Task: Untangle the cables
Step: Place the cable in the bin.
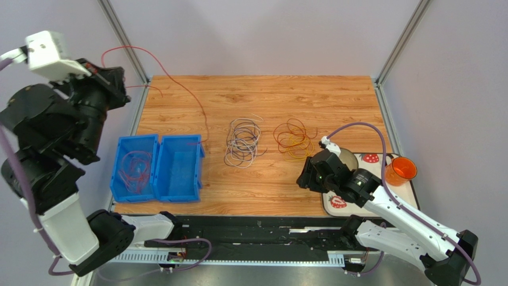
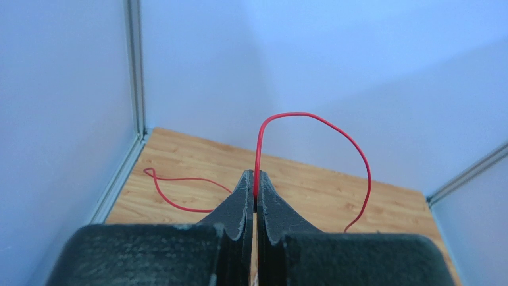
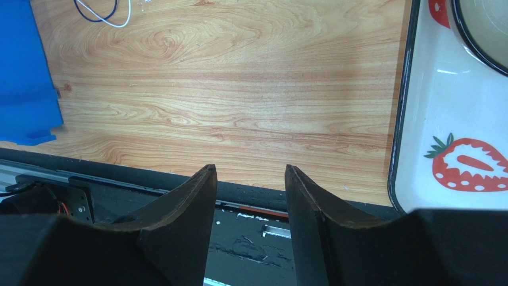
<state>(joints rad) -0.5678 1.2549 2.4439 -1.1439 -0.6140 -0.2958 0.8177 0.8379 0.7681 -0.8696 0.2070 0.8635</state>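
Several thin wires, all light and limp, likely to snag on each other rather than slide. Largest is the white-and-grey coil [image 1: 241,143] at mid-tabletop [image 1: 268,95], with the orange-and-yellow coil [image 1: 294,139] near it. Each looks best taken by one outlying loop, not the crossed middle. A single red wire [image 2: 296,113] arches down to the wood from the left hand [image 2: 254,179], which is clamped on it, raised at the far left. The right hand [image 3: 249,170] hangs spread and empty by the near edge, beside a tray [image 3: 429,107]. Smooth wood, walled in; two blue bins [image 1: 158,167] crowd the left.
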